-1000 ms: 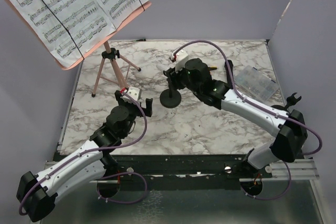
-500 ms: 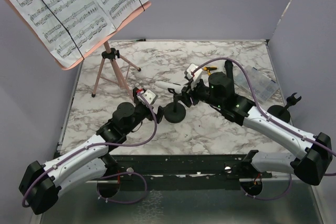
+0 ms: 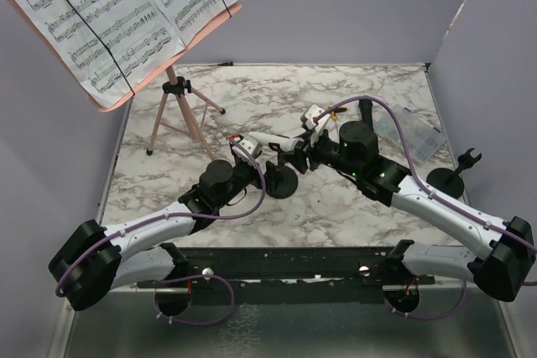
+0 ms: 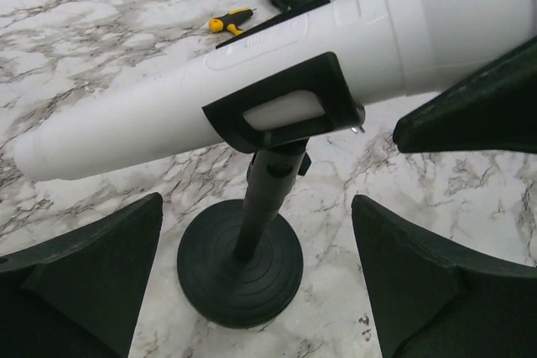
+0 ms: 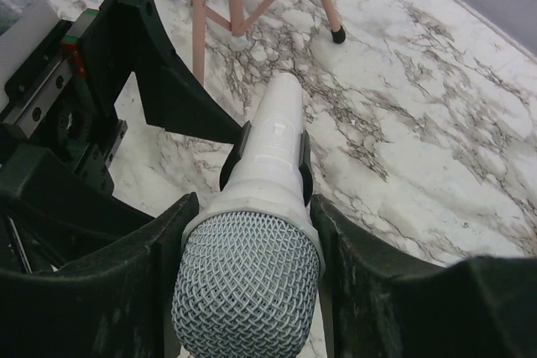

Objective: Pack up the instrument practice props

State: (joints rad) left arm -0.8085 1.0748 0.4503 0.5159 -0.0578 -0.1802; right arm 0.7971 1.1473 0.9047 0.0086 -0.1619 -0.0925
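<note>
At the far left, the pink tripod music rest with perforated board (image 3: 162,119) stands on the white marble-patterned table (image 3: 327,215). The white sheet-music pages (image 3: 117,14) lie on its board under two thin black cords. They carry printed staves of notes, and any title or words are too small to read.

Next comes the left gripper (image 4: 256,207). Its black fingers are spread wide, one on each side of the black round-based holder (image 4: 239,266), and they touch nothing. This holder stands upright near the middle of the table. The white microphone (image 4: 168,115) lies almost level in its clip, and its body is plain white.

The right gripper (image 5: 252,207) is clamped on this microphone and presses the silver mesh head (image 5: 243,291) from both sides.

Behind it, the black microphone (image 3: 365,111) lies on the table, with the small screwdriver with yellow and black handle (image 4: 228,20) near it. Further right are the clear plastic compartment box (image 3: 413,133) and the second black round-based holder (image 3: 446,178).

Compared with one second ago, the holder with the white microphone stands nearer to the arm bases. The left arm has moved to the right, so its gripper now reaches the holder. The right arm is drawn back toward the right. The music rest, the black microphone and the box have not moved.
</note>
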